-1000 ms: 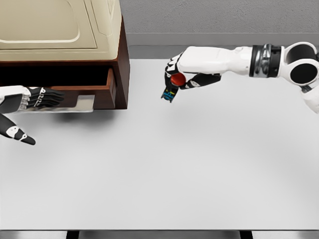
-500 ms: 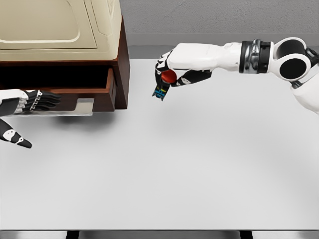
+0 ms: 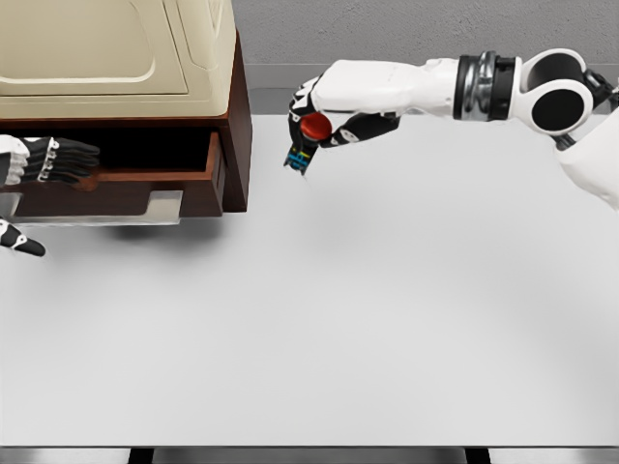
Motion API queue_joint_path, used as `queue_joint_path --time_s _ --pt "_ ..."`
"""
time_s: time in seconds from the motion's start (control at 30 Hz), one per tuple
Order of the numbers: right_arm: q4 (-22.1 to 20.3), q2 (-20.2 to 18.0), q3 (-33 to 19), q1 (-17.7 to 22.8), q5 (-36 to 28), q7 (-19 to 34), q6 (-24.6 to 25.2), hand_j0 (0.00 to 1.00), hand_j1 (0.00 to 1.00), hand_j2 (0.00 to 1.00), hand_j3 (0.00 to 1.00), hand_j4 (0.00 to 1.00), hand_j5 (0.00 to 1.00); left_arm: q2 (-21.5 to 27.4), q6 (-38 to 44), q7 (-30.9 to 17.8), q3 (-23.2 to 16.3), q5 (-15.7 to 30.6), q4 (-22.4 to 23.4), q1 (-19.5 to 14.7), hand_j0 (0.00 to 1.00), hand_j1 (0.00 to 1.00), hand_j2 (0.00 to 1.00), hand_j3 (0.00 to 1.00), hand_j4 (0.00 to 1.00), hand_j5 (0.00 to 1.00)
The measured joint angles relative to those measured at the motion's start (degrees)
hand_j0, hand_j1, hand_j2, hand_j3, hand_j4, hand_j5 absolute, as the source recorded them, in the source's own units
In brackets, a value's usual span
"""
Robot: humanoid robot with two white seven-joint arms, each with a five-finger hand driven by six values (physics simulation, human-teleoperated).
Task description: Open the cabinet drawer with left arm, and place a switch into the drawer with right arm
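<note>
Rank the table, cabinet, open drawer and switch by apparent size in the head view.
1. table
2. cabinet, cut off by the frame
3. drawer, partly pulled out
4. switch, held in the right hand

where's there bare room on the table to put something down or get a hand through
The table is bare across its front and right, from the cabinet to the near edge. It is crowded at the back left: the open drawer with the left hand at it, and the right hand holding the switch beside the cabinet.
</note>
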Motion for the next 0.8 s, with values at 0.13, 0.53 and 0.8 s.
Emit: queue_joint_path --time_s 0.13,0.53,0.8 --pt "0.03 1.39 0.98 -1.14 0.01 0.00 0.61 0.43 0.43 0.43 0.43 0.43 0.43 1.33 -0.10 0.00 0.64 2.07 -0.04 -1.94 1.00 1.00 1.00 1.00 1.00 1.00" --pt "0.04 4.57 3.81 -6.06 0.00 0.00 2.51 0.43 0.43 0.43 0.43 0.43 0.43 -1.80 -9.73 0.01 1.98 3.62 -0.16 -4.77 1.00 1.00 1.00 1.00 1.00 1.00" --pt "0.17 7.15 5.75 -8.26 -0.05 0.00 4.95 0.43 0.43 0.43 0.43 0.43 0.43 -2.41 -11.71 0.01 1.89 3.61 -0.15 -4.60 1.00 1.00 1.00 1.00 1.00 1.00"
